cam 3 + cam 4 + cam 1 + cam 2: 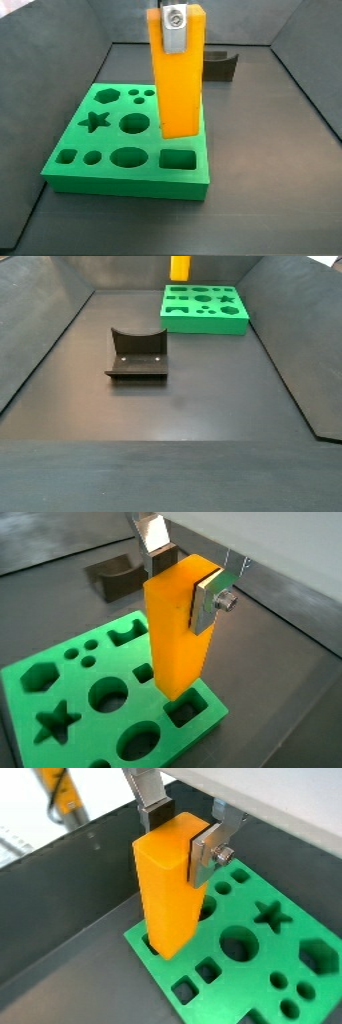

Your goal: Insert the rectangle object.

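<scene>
Over the board: bar (181, 627) stands upright, its lower end at the board's (80, 717) rim, near the rectangular hole; it has not yet entered any slot.
Gripper: gripper (185, 830) is clamped on the bar's upper end, silver fingers (211, 600) pressed flat against two opposite faces in both wrist views; a side view shows one finger plate (174, 28) high on the bar.
Bar's feel: looks rigid and smooth, plain-sided, probably light for its size; the glossy faces could slip in the pads if it is pushed down against a tight fit.
Where to hold: flat opposite faces near the top, as now; a high hold leaves the lower end free for the hole, but a long bar held that far up can swing or tilt at its bottom.
Edges: bar's corners are square, so its faces must line up with the slot's sides; a small twist would catch on the rim.
Open room: fixture (138, 356) sits well apart from the board on the dark floor (187, 416); nothing else stands near the bar.
Walls: bin walls rise behind the board, close enough to mind on sideways moves.
</scene>
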You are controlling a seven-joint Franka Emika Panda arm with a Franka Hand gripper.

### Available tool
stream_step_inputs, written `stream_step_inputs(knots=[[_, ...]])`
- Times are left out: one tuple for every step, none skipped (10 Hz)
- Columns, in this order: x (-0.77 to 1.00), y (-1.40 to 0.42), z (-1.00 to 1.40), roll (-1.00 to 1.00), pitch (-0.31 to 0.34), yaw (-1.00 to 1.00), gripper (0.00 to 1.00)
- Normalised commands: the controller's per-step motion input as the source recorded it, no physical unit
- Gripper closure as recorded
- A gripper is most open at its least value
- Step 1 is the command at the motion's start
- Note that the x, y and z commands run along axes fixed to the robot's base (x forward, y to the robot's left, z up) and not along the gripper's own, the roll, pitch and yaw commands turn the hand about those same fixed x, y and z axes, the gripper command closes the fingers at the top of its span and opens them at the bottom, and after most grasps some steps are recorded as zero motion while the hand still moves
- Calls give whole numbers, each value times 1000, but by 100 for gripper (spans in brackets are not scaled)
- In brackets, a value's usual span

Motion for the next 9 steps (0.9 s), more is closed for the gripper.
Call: stream_step_inputs(knots=[[-71,0,-257,227,140,-837,100],[0,-66,-254,243,294,-540,100],[80,-114,-231,257,333,-414,100],[140,-160,-214,277,343,-331,100],[346,-314,-29,280,270,-186,100],[171,0,-106,30,139,-74,100],[163,0,-169,0,137,-37,100],[274,-229,-426,0,153,0,100],[343,-323,-383,0,220,66,100]])
